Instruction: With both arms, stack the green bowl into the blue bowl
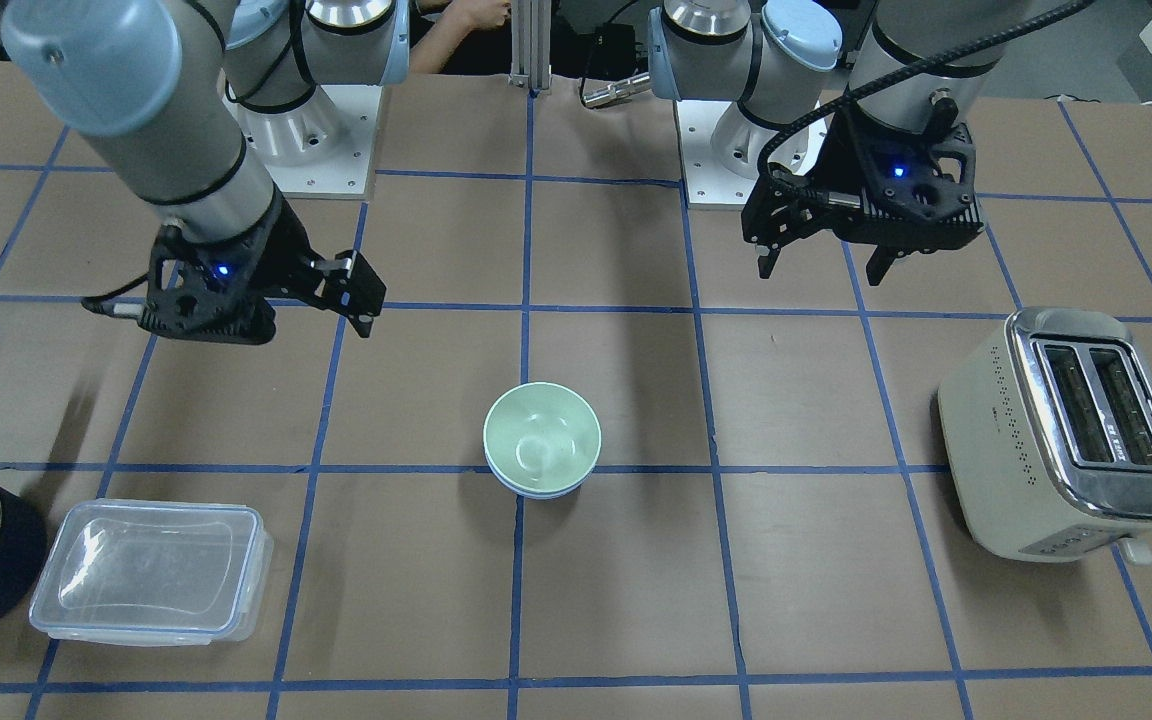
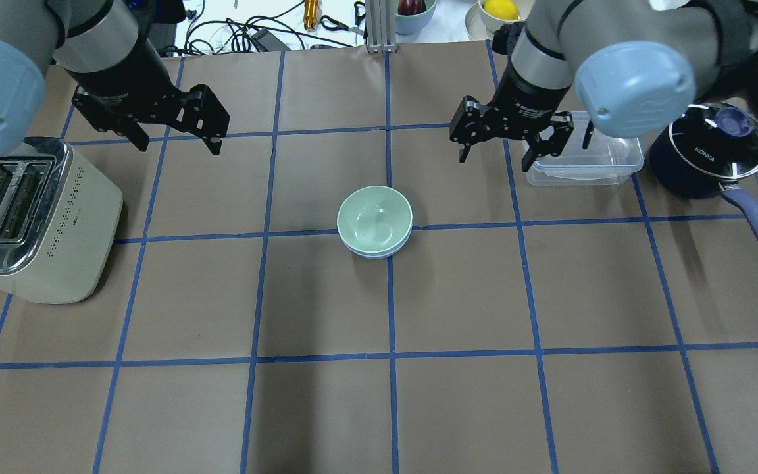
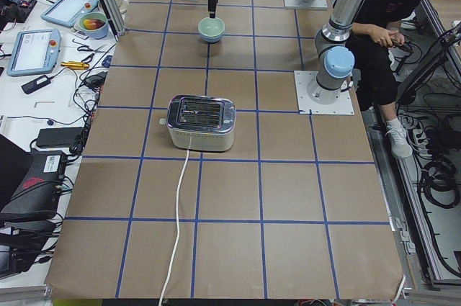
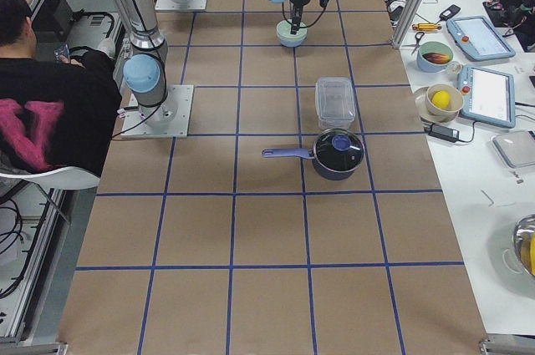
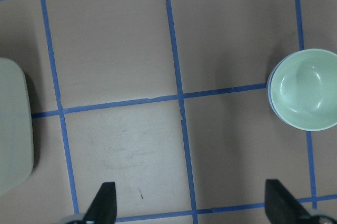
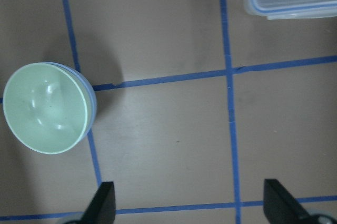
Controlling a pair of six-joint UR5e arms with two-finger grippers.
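As the green bowl (image 2: 374, 216) sits nested in the blue bowl (image 2: 379, 254) mid-frame, we see the left claw (image 2: 179, 146) and right claw (image 2: 496, 160) spread wide and empty, flanking it about equally toward the frame's top.

My brown paper worktop (image 2: 550, 296), taped in blue squares, carries: cream two-slot toaster (image 2: 30, 224), clear lidded plastic box (image 1: 151, 570), dark navy saucepan (image 2: 708, 158), pale periwinkle-blue bowl (image 2: 376, 255) at centre.

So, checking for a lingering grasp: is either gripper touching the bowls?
No, the left gripper and right gripper hang open, away from the green bowl nested in the blue bowl.
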